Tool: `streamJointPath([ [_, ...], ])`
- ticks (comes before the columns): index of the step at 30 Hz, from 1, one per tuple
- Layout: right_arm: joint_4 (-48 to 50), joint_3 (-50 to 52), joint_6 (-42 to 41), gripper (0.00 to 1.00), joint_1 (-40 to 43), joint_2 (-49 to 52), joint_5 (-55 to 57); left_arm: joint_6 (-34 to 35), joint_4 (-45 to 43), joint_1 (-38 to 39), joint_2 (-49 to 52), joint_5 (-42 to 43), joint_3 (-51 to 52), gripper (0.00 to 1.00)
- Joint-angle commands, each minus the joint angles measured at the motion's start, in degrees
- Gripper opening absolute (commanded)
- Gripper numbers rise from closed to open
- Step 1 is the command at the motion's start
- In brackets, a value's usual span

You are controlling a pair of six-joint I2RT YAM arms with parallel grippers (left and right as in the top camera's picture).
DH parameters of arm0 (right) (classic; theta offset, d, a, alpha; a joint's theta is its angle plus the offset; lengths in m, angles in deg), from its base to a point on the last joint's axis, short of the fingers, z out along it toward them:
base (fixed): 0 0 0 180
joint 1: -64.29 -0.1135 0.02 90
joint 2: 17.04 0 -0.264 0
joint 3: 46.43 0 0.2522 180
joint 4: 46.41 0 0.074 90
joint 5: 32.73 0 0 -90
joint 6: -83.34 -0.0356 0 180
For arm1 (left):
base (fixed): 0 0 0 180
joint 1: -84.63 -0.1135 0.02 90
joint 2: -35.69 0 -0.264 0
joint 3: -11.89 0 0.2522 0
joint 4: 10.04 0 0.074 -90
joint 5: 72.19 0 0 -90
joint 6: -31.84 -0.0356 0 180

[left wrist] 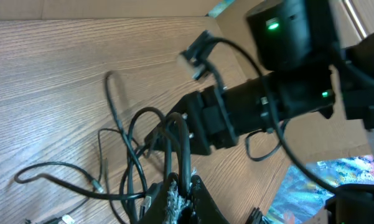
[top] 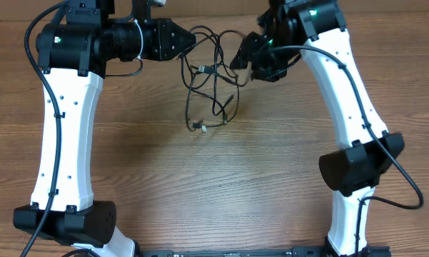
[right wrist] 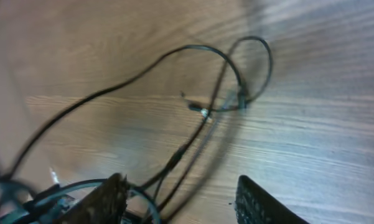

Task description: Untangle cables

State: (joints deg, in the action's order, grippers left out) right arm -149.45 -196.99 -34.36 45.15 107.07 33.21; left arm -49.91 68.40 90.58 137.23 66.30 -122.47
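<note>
**Desk** (top: 214,185): light brown wood-grain top with a matte finish; the grain runs from 9 to 3 o'clock in the overhead view.

**Surroundings:** in the left wrist view, a tan panel (left wrist: 302,146) stands past the desk edge. A blue patterned patch (left wrist: 336,180) shows at 4 o'clock; what it is cannot be told.

**Cables** (top: 215,86): thin black cords in loose, crossing loops, hanging from the left claw at 12 o'clock above the desk between the two claws. One small plug end (top: 198,128) trails at 6 o'clock of the tangle.

**Left claw** (top: 188,41): at 11 o'clock above the desk, pressed together and pinching strands of the cables at its tip.

**Right claw** (top: 240,61): at 1 o'clock, fingers (right wrist: 109,199) spread. Strands run through the gap close to one finger; whether they touch it cannot be told.

**Arms:** white links with black joints, one rising along each side of the desk.
</note>
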Motion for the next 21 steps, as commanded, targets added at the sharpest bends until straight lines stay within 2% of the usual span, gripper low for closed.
streamJointPath([
  [1, -0.57, 1.62, -0.37, 0.52, -0.90, 0.72, 5.49, 0.55, -0.92, -0.42, -0.02, 0.24, -0.33, 0.04],
  [4, 0.13, 5.70, -0.35, 0.50, -1.05, 0.81, 7.85, 0.72, -2.21, -1.92, -0.02, -0.44, -0.33, 0.04],
  [8, 2.91, 10.56, -0.07, 0.41, -0.70, 0.81, 7.87, 1.68, -2.60, -4.61, -0.02, -0.24, -0.33, 0.04],
  [13, 5.07, 7.67, 5.92, 0.45, 2.03, 0.50, 1.88, 1.18, -0.76, -5.95, -0.02, -0.22, -0.33, 0.04],
  [18, 5.16, 1.38, 17.35, 0.52, 5.44, 0.50, -15.80, -4.74, 1.25, -5.88, -0.02, 1.79, -0.33, 0.04],
  [21, 5.95, 0.50, 19.45, 0.55, 5.77, 0.50, -20.65, -6.56, 1.97, -5.88, -0.02, 2.54, -0.33, 0.04],
])
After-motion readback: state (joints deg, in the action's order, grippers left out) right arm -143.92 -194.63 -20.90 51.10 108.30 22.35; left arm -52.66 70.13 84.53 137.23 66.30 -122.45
